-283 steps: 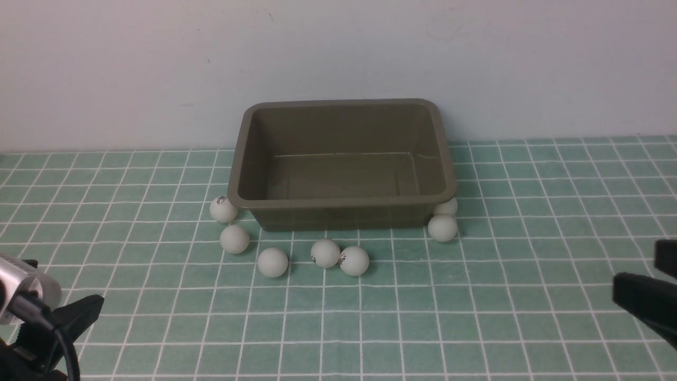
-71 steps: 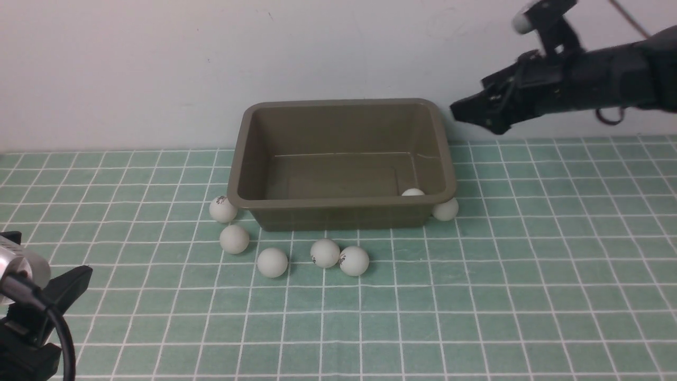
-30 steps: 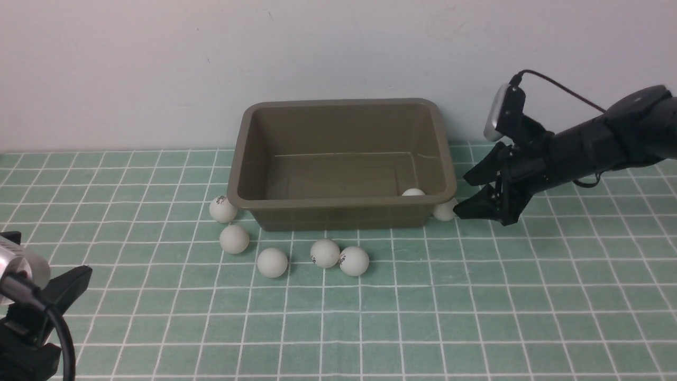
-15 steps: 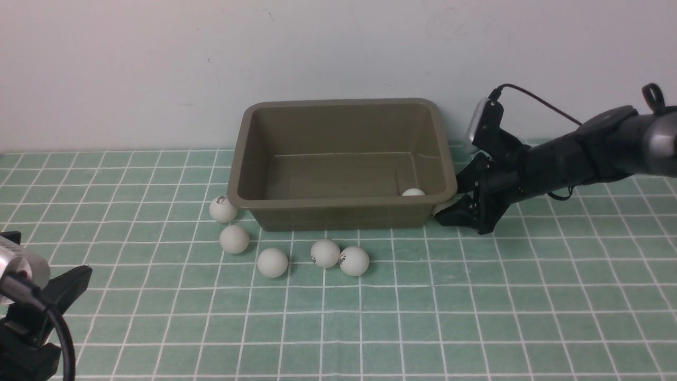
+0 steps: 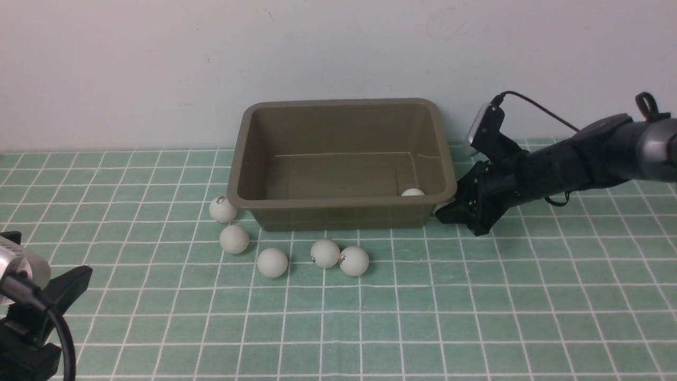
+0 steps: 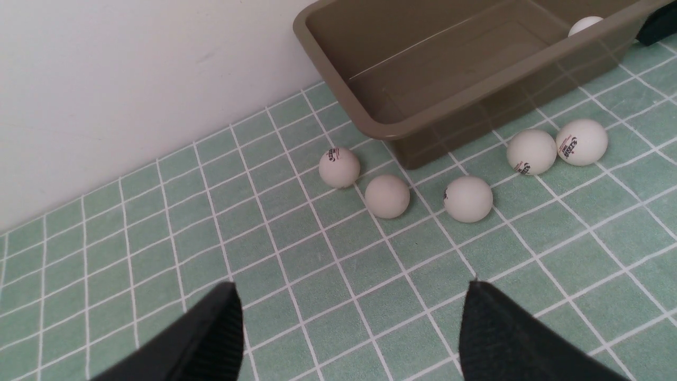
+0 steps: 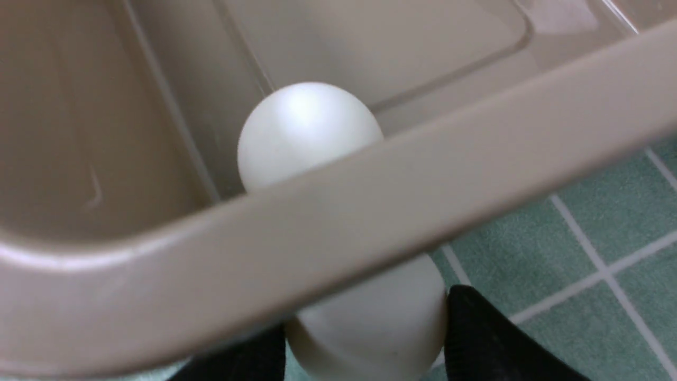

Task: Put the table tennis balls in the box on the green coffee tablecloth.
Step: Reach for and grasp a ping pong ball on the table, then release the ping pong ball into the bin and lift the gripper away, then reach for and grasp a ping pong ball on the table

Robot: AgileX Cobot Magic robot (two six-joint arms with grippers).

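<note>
The olive-brown box (image 5: 344,201) stands at the back of the green coffee tablecloth (image 5: 476,317). One table tennis ball (image 5: 413,192) lies in its front right corner. Several more lie on the cloth by its front left: (image 5: 223,209), (image 5: 234,239), (image 5: 272,262), (image 5: 325,253), (image 5: 354,260). My right gripper (image 5: 447,211) is low at the box's front right corner, shut on a ball (image 7: 370,328) tucked under the box rim (image 7: 476,159). My left gripper (image 6: 350,288) hovers open and empty near the front left edge, short of the balls.
A plain white wall runs right behind the box. The right arm (image 5: 576,164) stretches across the cloth from the right. The left arm's camera and cable (image 5: 21,296) sit in the front left corner.
My right gripper has come down and left to the ball at the box's front right corner and closed its fingers on it. The left arm has shifted slightly, and one ball is now in the box. The other balls have not moved.
</note>
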